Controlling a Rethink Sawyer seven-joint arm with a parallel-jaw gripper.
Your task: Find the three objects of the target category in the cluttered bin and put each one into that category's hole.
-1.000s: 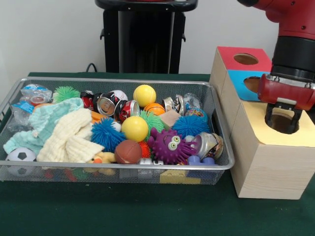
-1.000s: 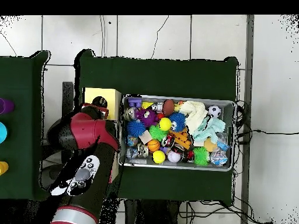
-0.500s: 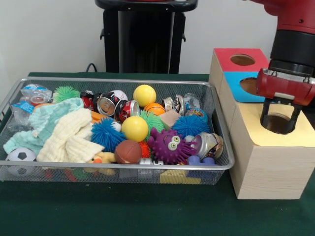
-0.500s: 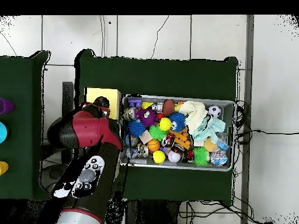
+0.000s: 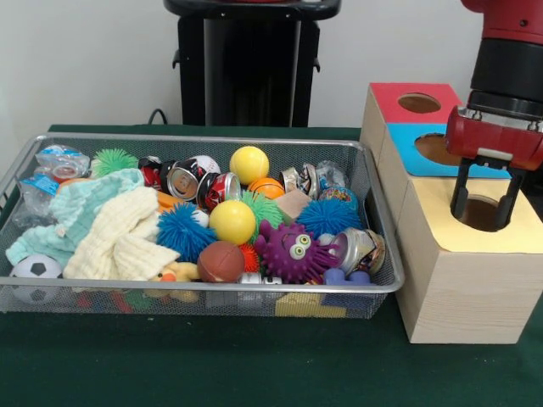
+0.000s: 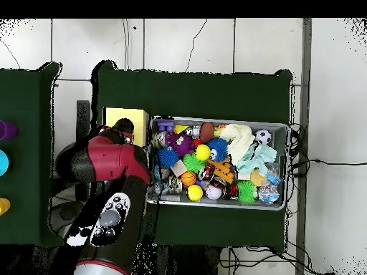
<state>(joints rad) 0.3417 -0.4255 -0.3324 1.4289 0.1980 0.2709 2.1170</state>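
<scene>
gripper (image 5: 485, 202), black w/ a red housing on the red and black arm (image 5: 509, 59), hangs over the round hole in the yellow top panel (image 5: 475, 222) of the light wooden box (image 5: 458, 288). its two black fingers (image 5: 461, 193) stand spread wide, one at each side of the hole, w/ nothing between them. tips sit just inside the hole; can't tell if they touch its rim.

behind the yellow panel, the same box has a blue panel (image 5: 416, 144) and a red panel (image 5: 403, 100), each w/ its own round hole.

beside the box sits the silver wire mesh bin (image 5: 212, 288) on the dark green table cover (image 5: 254, 365), packed full. nearest the box end: a crushed silver can (image 5: 356, 248), a blue spiky ball (image 5: 328, 216) and a purple spiky toy w/ googly eyes (image 5: 291, 250). mid bin: two yellow smooth balls (image 5: 232, 221), a small brown football (image 5: 221, 261), another blue spiky ball (image 5: 182, 230), red-and-silver crushed cans (image 5: 191, 178). far end from the box: pale yellow and mint cloths (image 5: 110, 225), a small black-and-white soccer ball (image 5: 36, 268), a green spiky ball (image 5: 112, 159) and crumpled clear plastic bottles (image 5: 55, 163).

overhead view: arm (image 6: 107, 165) covers most of the box; only the yellow panel (image 6: 125, 117) shows, next to the bin (image 6: 283, 129).
</scene>
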